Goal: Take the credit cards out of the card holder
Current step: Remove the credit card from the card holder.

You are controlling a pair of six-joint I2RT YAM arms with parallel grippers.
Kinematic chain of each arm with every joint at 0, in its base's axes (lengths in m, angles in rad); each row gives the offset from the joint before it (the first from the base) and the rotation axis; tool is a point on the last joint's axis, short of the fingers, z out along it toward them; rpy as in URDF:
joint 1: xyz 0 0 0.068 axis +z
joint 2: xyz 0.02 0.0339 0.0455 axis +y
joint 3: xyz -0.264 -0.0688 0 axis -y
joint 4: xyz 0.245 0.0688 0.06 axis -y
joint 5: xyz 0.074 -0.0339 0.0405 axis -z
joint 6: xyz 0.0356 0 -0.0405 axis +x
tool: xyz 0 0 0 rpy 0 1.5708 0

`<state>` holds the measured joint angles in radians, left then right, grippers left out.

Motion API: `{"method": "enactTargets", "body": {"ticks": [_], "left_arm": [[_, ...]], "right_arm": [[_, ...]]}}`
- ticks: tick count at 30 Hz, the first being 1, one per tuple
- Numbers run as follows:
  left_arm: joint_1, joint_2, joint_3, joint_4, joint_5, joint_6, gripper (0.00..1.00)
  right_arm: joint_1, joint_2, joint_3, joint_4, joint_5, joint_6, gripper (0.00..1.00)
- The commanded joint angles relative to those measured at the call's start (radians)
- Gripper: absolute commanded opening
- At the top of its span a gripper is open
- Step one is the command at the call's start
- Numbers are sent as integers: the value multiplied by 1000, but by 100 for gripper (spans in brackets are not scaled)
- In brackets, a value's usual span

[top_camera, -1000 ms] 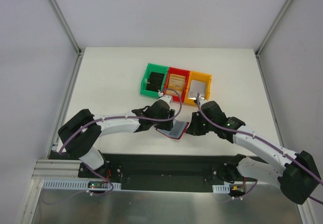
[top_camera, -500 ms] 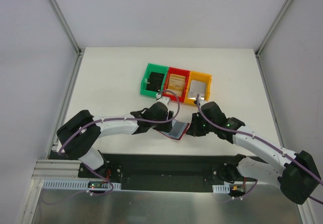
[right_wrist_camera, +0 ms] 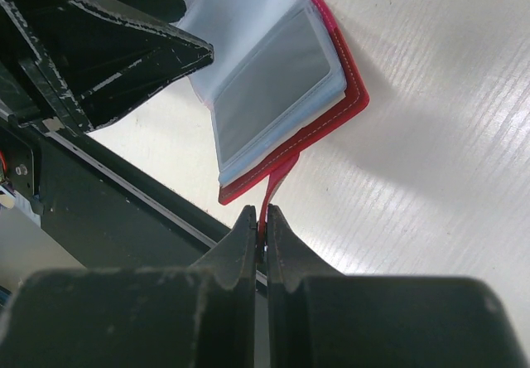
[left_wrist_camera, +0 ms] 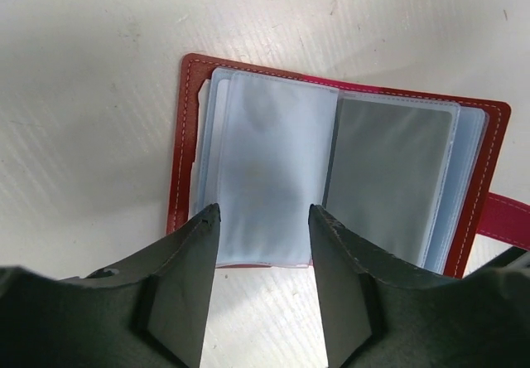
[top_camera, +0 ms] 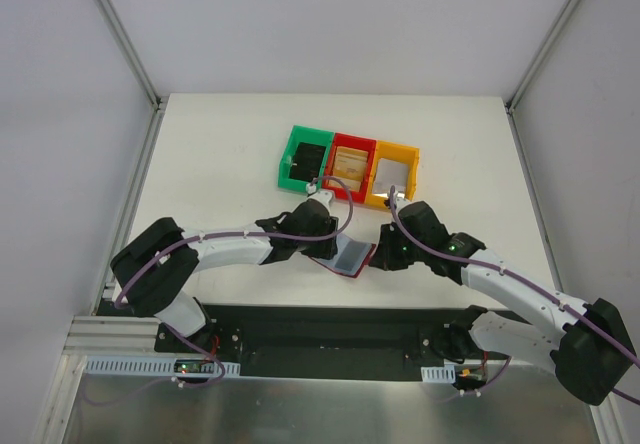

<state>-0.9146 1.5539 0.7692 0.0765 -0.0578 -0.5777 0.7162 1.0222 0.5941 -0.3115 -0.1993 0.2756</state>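
Open card holder (top_camera: 347, 256) near the table's (top_camera: 220, 144) front edge, bins (top_camera: 352, 140) just beyond.
The right gripper (right_wrist_camera: 259, 223) pinches its strap tab (right_wrist_camera: 280, 177); the left gripper (left_wrist_camera: 263, 219), jaws apart, straddles the clear sleeve's (left_wrist_camera: 273, 161) near edge.

The card holder (left_wrist_camera: 331, 177) lies open on the table (left_wrist_camera: 99, 53), spread fingers (left_wrist_camera: 182, 293) flanking its left clear sleeve's near edge.

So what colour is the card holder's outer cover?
The card holder cover is dark red with pale stitching; the left wrist view shows it best.
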Motion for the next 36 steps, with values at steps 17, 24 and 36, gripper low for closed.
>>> {"method": "enactTargets", "body": {"ticks": [17, 24, 36], "left_arm": [[-10, 48, -1, 127, 257, 22, 46], [-43, -21, -16, 213, 299, 76, 52], [-112, 3, 50, 217, 467, 165, 55]], "right_arm": [[5, 15, 6, 11, -15, -7, 0], [5, 19, 6, 11, -15, -9, 0], [6, 22, -4, 14, -9, -10, 0]]}}
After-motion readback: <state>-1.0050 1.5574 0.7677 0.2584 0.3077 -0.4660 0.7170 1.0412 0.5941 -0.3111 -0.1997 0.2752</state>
